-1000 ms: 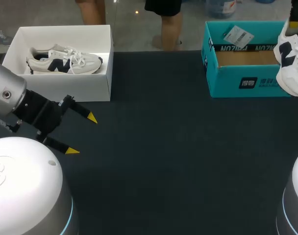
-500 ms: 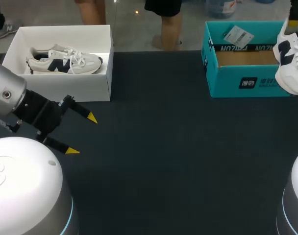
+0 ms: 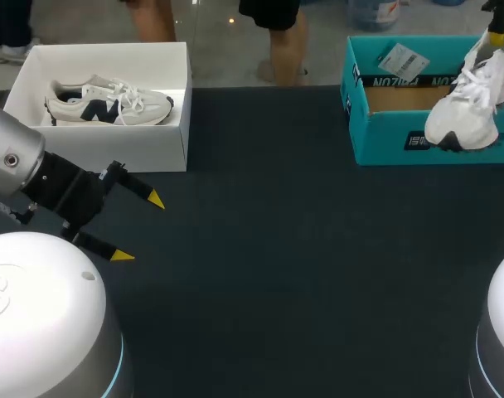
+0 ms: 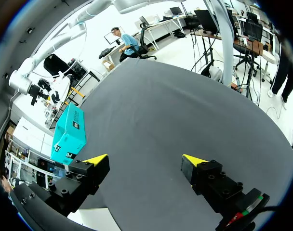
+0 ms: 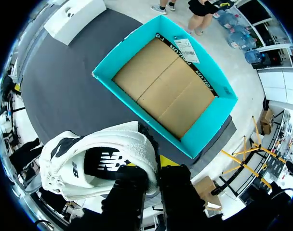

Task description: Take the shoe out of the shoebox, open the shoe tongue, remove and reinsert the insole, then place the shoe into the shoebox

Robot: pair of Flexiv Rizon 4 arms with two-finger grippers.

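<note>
While the right gripper point(image 5: 153, 166) pinches the heel of the white shoe point(image 3: 463, 108), this shoe hangs toe down over the teal shoebox point(image 3: 385, 137) at 2 o'clock on the table point(image 3: 277, 249). At 9 o'clock the left gripper point(image 3: 138, 228) hovers, fingers wide apart.

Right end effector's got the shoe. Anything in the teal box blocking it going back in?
Nothing visible. The teal shoebox is open with a bare cardboard floor; only a paper tag sits on its far wall. The shoe hangs over its near edge.
</note>
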